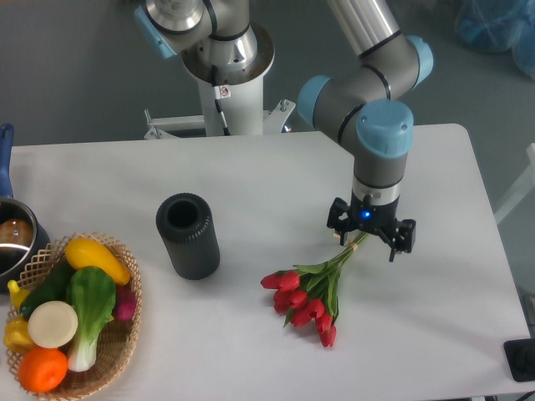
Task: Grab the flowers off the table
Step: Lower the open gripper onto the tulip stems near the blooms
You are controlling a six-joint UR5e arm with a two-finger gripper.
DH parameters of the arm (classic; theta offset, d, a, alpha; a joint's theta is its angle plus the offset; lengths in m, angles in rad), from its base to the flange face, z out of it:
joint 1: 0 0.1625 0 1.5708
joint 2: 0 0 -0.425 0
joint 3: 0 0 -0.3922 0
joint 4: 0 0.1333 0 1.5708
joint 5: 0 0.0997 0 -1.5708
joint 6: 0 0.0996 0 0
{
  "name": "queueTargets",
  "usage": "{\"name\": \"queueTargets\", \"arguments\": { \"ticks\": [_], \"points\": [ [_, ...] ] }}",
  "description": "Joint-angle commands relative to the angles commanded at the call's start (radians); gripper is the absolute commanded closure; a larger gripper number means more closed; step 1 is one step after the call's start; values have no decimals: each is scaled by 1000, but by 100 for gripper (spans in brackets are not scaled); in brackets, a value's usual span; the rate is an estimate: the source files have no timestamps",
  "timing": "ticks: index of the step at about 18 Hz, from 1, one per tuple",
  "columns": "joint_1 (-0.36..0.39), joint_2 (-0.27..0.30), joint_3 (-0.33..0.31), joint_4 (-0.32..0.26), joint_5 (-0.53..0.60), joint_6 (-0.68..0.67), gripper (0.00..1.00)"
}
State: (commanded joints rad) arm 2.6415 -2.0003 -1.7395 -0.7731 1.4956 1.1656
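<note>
Flowers [309,294] lying on table [435,334], right of centre, red heads fanned toward 7 o'clock, stems running up toward 1 o'clock. Gripper [365,239] right over stem ends, pointing down, fingers spread either side of stems; open and hovering above them, not clamped. Black ribbed cylinder [187,236] upright at 9 o'clock from flowers, well apart. Wicker basket [117,351] of toy vegetables at far 9 o'clock, table's left edge. Pot [12,238] just above basket, partly cropped.
</note>
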Motion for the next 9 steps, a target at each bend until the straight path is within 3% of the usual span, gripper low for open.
{"name": "queueTargets", "arguments": {
  "ticks": [5,9],
  "points": [
    [-48,-23,-31,-5,0,26,0],
    [-49,-57,-18,-2,0,26,0]
  ]
}}
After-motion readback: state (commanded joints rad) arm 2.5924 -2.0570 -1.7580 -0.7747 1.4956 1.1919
